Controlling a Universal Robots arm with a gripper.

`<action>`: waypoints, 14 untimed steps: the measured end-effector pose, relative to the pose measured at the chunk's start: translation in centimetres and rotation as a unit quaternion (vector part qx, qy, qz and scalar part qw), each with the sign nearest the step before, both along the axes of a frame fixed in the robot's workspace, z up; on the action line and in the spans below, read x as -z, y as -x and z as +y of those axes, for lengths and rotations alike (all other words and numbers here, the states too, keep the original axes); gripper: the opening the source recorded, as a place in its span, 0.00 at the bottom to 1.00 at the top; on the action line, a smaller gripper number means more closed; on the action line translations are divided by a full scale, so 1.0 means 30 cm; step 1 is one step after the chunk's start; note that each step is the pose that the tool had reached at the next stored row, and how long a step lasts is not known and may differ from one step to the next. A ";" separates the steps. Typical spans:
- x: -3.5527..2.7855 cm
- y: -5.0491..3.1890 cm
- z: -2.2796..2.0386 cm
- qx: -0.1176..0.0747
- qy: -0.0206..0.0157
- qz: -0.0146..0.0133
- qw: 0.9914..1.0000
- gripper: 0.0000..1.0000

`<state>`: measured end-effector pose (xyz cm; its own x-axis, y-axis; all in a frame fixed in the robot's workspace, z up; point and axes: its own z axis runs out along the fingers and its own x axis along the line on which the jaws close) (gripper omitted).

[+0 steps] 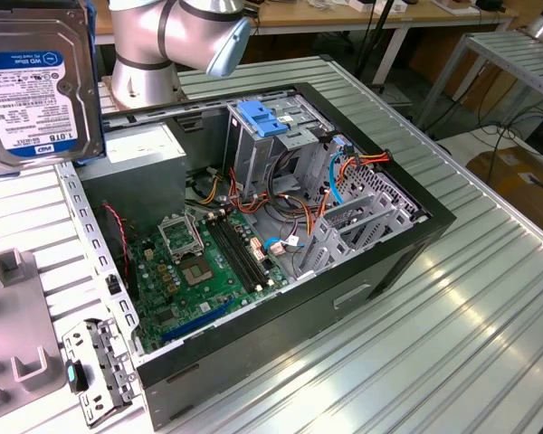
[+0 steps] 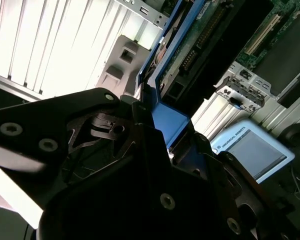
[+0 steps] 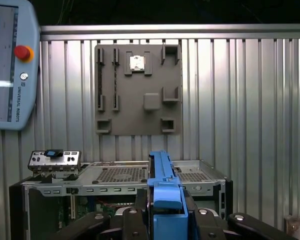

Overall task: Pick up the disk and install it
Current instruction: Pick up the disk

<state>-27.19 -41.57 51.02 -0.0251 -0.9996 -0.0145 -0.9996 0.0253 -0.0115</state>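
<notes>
The gripper is clamped on the disk, pinching its blue carrier rail edge-on between the black fingers. The arm holds it raised at the exterior view's left, apart from the open computer case.

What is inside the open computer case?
Green motherboard, tall grey cage with blue latch plate, orange cables. The cage's walls hide its inside. The gripper holds the disk outside the case.
</notes>
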 end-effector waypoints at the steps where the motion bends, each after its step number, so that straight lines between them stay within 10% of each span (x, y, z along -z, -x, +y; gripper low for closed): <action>1: 0.000 -0.005 0.000 0.000 0.000 0.000 1.000 0.37; 14: 0.003 -0.107 -0.001 0.000 0.000 0.000 1.000 0.37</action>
<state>-23.99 -41.60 50.94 -0.0251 -0.9996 -0.0143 -0.9996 0.0253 -0.0114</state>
